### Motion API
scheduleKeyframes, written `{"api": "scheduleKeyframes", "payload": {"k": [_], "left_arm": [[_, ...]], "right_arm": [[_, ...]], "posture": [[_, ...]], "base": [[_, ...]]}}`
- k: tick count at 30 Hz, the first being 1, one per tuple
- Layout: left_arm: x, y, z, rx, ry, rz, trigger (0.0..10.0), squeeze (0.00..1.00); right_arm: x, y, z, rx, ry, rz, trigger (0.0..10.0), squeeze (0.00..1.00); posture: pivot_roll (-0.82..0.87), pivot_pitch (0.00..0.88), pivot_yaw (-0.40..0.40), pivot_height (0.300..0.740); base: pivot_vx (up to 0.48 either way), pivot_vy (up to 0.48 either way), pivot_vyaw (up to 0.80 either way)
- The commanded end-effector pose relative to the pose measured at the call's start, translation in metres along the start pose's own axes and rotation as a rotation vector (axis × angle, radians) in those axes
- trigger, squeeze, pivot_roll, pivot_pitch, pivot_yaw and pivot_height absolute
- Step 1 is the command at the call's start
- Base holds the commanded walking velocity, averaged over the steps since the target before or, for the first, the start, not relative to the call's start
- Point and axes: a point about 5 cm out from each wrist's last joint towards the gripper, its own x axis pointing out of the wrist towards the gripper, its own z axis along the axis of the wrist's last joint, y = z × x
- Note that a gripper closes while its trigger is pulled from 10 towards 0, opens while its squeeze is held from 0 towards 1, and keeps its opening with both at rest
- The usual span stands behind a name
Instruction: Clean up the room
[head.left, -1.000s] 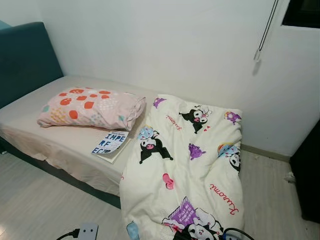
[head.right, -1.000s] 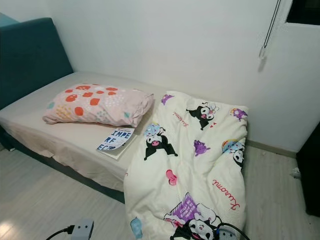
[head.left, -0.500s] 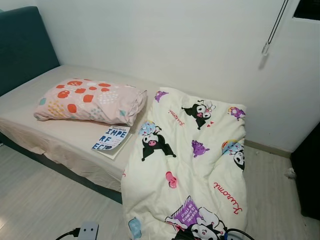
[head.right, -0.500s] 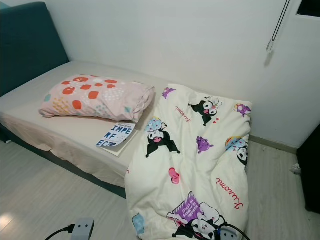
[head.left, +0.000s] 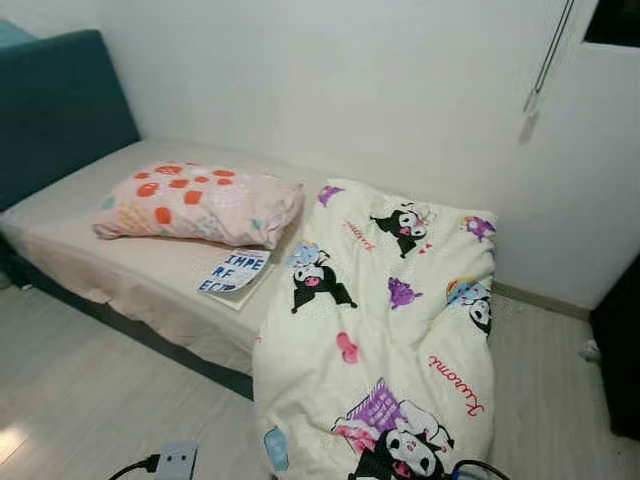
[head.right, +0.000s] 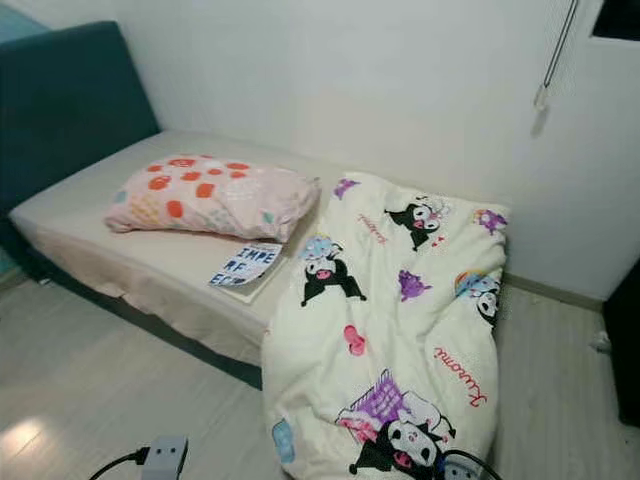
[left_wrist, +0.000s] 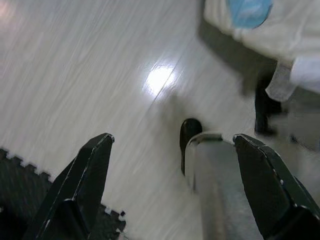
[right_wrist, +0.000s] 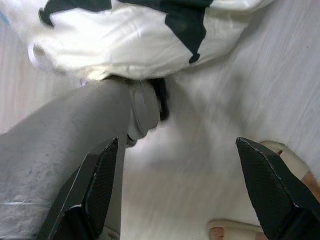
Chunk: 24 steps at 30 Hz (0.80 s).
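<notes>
A bed (head.left: 100, 255) with a beige sheet stands against the white wall. On it lies a pink pillow (head.left: 200, 203) with red and orange spots. A book (head.left: 232, 272) with large blue letters lies flat beside the pillow, near the bed's front edge. A white cartoon-print quilt (head.left: 385, 300) covers the bed's right end and hangs down onto the floor. My left gripper (left_wrist: 172, 137) hangs open over the pale wooden floor. My right gripper (right_wrist: 176, 142) hangs open too, just off the quilt's lower edge (right_wrist: 125, 35).
A dark teal headboard (head.left: 60, 110) rises at the left. A grey part of my own body with a black cable shows in front. Dark furniture (head.left: 620, 360) stands at the right. A person's sandalled foot (right_wrist: 227, 232) is behind me. A dark foam mat (left_wrist: 20, 185) borders the floor.
The whole picture has shifted a little to the right, so the camera has turned. Pillow, book and quilt lie as before.
</notes>
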Motion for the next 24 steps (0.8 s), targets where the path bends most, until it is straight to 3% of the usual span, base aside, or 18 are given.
{"api": "scheduleKeyframes", "payload": {"k": [1, 24], "left_arm": [[-0.001, 0.003, -0.004, 0.000, 0.014, 0.010, 10.0, 0.00], [-0.003, 0.003, -0.015, 0.028, 0.034, -0.001, 10.0, 0.00]], "right_arm": [[0.001, 0.006, -0.002, -0.006, 0.012, 0.017, 10.0, 0.00], [0.001, 0.006, 0.000, -0.032, 0.014, 0.026, 10.0, 0.00]], "posture": [[-0.09, 0.000, -0.011, 0.740], [-0.08, 0.000, -0.029, 0.740]], "base": [[0.000, 0.000, 0.00], [0.000, -0.013, 0.00]]}}
